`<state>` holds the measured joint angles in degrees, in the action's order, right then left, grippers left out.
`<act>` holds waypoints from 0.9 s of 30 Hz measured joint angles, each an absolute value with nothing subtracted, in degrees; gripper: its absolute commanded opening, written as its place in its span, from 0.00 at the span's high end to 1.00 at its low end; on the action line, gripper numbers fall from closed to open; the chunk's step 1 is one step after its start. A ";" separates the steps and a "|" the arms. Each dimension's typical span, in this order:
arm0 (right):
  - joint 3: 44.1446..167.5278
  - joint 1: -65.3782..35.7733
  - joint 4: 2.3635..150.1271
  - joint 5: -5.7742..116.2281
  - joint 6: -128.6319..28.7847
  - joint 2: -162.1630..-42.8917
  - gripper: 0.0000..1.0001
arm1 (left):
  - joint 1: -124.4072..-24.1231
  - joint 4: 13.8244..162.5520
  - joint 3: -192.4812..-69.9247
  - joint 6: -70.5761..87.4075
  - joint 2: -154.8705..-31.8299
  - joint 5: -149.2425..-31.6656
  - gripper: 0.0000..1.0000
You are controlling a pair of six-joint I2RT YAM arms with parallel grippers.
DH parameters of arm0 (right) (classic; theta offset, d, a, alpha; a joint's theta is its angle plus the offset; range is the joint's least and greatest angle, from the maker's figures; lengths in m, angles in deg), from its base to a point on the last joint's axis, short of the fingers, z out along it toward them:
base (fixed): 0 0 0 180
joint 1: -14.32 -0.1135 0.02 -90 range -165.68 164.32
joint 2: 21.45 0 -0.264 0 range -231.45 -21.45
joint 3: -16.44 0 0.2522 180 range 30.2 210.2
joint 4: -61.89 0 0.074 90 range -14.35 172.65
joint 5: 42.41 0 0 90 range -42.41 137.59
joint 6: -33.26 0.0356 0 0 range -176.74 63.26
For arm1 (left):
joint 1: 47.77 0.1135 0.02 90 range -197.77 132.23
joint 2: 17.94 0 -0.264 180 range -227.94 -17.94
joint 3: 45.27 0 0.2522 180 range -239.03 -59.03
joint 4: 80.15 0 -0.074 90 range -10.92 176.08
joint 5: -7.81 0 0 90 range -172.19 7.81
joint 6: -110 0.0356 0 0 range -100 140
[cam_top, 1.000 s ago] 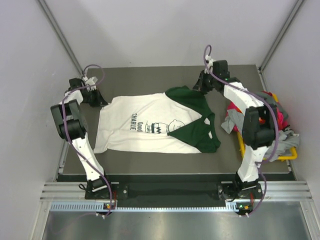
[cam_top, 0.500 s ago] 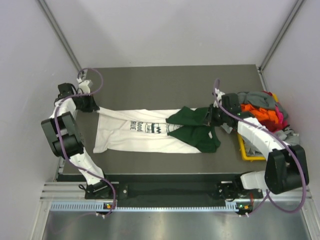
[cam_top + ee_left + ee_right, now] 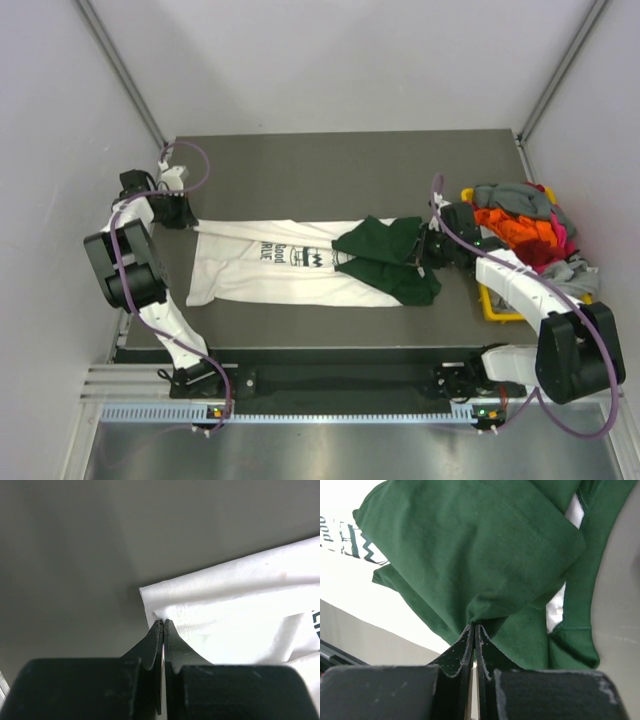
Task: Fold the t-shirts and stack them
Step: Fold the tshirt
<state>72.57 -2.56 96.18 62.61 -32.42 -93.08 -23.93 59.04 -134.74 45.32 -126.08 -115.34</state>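
Note:
A white t-shirt (image 3: 290, 268) with black cartoon print and dark green sleeves (image 3: 385, 255) lies across the middle of the table, its far half folded toward the near edge. My left gripper (image 3: 190, 216) is shut on the shirt's white hem corner (image 3: 167, 617) at the left. My right gripper (image 3: 425, 248) is shut on a pinch of the green cloth (image 3: 485, 575) at the right end. A heap of other t-shirts (image 3: 520, 225), grey, orange and red, lies at the far right.
A yellow plastic bin (image 3: 490, 300) holds the heap of shirts at the table's right edge. The dark table (image 3: 340, 170) runs back to the white walls. Both arm bases stand at the near edge.
Both grippers have pulled the shirt's far edge toward the near side, folding it lengthwise. The shirt went from already folded along its near side to a narrower band. The right arm swung down from the far corner.

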 measured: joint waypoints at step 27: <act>98.78 2.88 99.66 50.90 -38.21 -117.67 0.28 | -34.38 55.28 -139.04 50.32 -124.81 -106.09 0.17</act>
<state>98.78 2.88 99.66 50.90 -38.21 -117.67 -34.38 55.28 -139.04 50.32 -124.81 -106.09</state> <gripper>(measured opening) 0.729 0.808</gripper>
